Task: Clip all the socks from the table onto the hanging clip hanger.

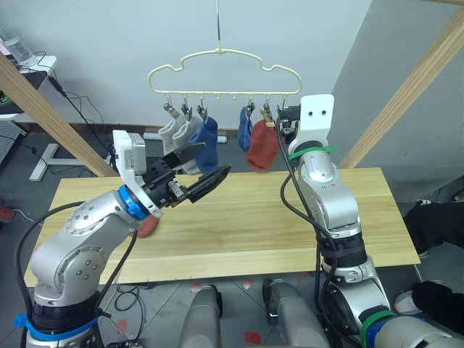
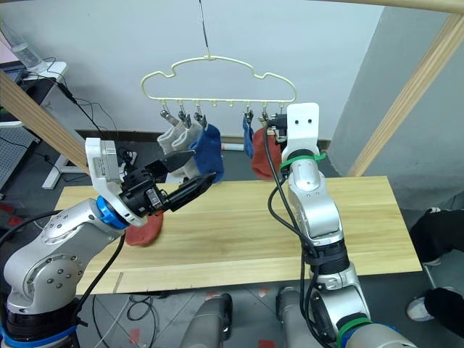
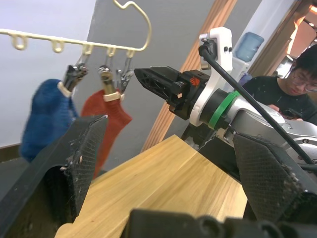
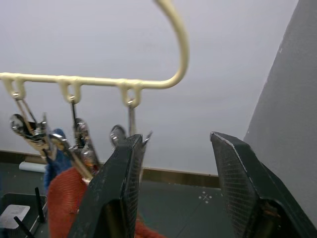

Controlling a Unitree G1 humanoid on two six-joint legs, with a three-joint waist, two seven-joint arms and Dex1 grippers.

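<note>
The pale-yellow clip hanger (image 1: 225, 56) hangs above the table (image 1: 239, 232). Two grey socks (image 1: 177, 134) and a blue sock (image 1: 209, 141) hang from its left clips. Another blue sock (image 1: 245, 132) and a rust-red sock (image 1: 262, 150) hang on the right. A second rust-red sock (image 2: 145, 229) lies on the table under my left forearm. My left gripper (image 1: 217, 157) is open and empty, just below the left socks. My right gripper (image 4: 173, 144) is open at the hanger's right end, its fingers beside the last clip (image 4: 130, 131), which holds nothing.
Slanted wooden frame poles (image 1: 417, 80) stand at both sides of the table. A person (image 3: 297, 84) sits beyond the table's right end. Cables and a stand are on the floor at the back left.
</note>
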